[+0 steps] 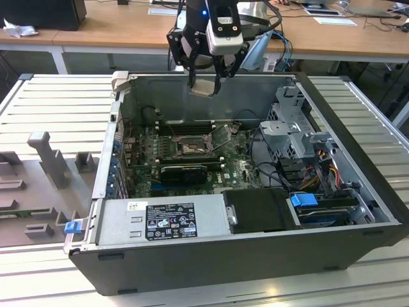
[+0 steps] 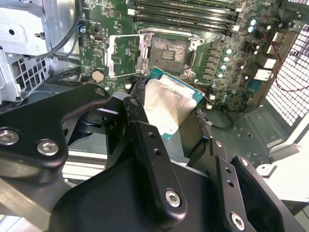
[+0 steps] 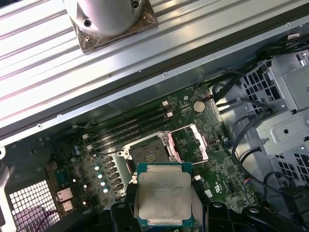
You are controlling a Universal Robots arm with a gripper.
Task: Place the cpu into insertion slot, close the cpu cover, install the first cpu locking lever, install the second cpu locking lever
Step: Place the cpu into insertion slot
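My gripper [image 1: 204,78] is shut on the cpu [image 1: 203,87] and holds it in the air above the motherboard, in front of the back wall of the open computer case. In both wrist views the cpu [image 2: 169,102] [image 3: 164,193] shows its pale silver top with a green rim between the black fingers [image 2: 139,118]. Below it lies the insertion slot [image 2: 169,50] [image 3: 147,154] [image 1: 190,147], open, with its dark centre bare. The cpu cover [image 2: 124,55] [image 3: 190,142] is swung open beside the slot on its hinge.
Long black memory slots [image 2: 186,14] run beside the socket. A black card [image 1: 184,171] lies in front of it. A metal drive cage [image 1: 291,131] with cables fills the exterior view's right, and a power supply [image 1: 169,217] sits at the front. Grey fixtures [image 1: 48,157] stand on the table.
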